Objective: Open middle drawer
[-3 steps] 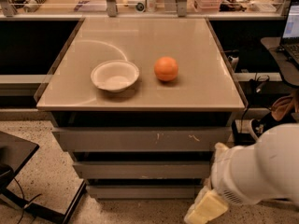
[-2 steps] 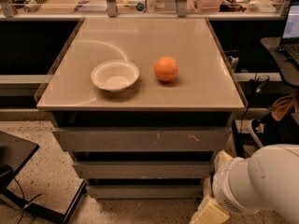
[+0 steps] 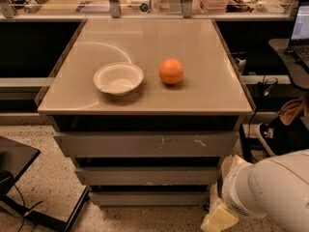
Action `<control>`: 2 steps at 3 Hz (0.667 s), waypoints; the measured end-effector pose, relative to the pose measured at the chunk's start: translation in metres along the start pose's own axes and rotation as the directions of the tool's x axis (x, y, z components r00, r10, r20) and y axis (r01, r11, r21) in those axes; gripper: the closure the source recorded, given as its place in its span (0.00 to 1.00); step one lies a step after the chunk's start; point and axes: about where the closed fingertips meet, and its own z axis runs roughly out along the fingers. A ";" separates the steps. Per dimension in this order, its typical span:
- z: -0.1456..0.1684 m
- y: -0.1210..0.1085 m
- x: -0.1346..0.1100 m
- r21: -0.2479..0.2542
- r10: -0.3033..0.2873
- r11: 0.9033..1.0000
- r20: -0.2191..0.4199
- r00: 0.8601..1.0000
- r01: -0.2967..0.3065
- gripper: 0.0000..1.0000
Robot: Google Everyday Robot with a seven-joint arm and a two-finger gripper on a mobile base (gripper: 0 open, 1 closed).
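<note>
Grey, plain and handleless, the middle drawer (image 3: 147,176) is sitting as the second of three stacked fronts under the cabinet top (image 3: 207,52). It appears fully shut, with only a dark shadow gap showing along its upper edge. Above it, the taller top drawer (image 3: 145,144) is carrying white scuff marks. Below it, the narrower bottom drawer (image 3: 149,198) is lying close to the floor.

On the top, a white bowl (image 3: 118,78) and an orange (image 3: 171,71) are resting near each other without touching. Both are standing clear of the drawer fronts, so neither is likely to obstruct the pull.

The gripper (image 3: 219,217) is hanging low at the cabinet's right front corner, beside the bottom drawer and apart from every front. The bulky white arm (image 3: 275,187) is filling the lower right of the view. Whether the gripper is spread or closed cannot be told from this view.

Judged from this layout, the arm is approaching low because the target sits low. With no handle present, the shadow gap is probably offering the only purchase, and contact is not yet made.
</note>
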 end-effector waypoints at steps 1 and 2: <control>0.000 0.000 0.000 0.000 0.000 1.000 0.000 1.000 0.000 0.00; 0.013 0.000 -0.008 0.003 -0.016 1.000 0.028 0.999 0.016 0.00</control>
